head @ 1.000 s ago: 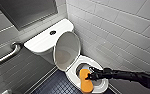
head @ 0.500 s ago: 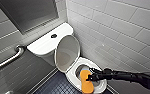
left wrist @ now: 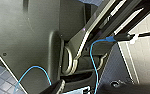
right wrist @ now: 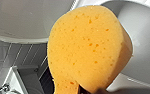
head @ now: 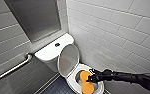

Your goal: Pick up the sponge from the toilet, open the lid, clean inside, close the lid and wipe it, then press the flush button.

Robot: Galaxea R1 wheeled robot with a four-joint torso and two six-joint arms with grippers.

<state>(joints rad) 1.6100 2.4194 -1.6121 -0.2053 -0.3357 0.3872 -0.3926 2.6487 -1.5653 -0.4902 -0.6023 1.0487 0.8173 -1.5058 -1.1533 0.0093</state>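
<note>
Evidently the right gripper [head: 91, 78] is clamping the sponge [head: 85, 82] and holding it over the bowl of the toilet [head: 71, 80], with the lid [head: 68, 59] leaning up toward the tank, so the inside is lying open for scrubbing.

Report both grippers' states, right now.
Left gripper: open.
Right gripper: closed on the sponge, held over the bowl of the toilet.
</note>
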